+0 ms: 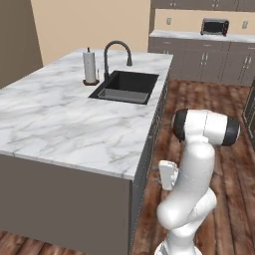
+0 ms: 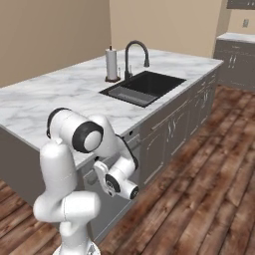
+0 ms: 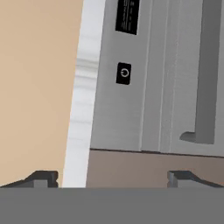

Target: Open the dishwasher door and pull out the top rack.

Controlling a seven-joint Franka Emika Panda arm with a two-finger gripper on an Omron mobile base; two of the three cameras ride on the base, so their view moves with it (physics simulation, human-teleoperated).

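The dishwasher door (image 3: pixel 124 111) is a grey panel under the marble counter edge (image 3: pixel 83 87), and it stands shut. Its top strip carries a black power button (image 3: pixel 124 73) and a black label (image 3: pixel 127 16). A grey bar handle (image 3: pixel 205 70) runs along the door on the right of the hand view. My gripper (image 3: pixel 112 178) is open, close in front of the door's end, with nothing between its fingertips (image 3: pixel 41 178). From the right base view the hand (image 2: pixel 102 174) sits in front of the door (image 2: pixel 133 149). The top rack is hidden behind the door.
The island's marble top (image 1: pixel 55 119) holds a black sink (image 1: pixel 127 87), a dark faucet (image 1: pixel 117 52) and a paper towel roll (image 1: pixel 89 67). Handled grey cabinet doors (image 2: pixel 172 132) continue along the island front. Wooden floor (image 2: pixel 199 189) lies open to the right. A brown end panel (image 3: pixel 153 168) borders the dishwasher.
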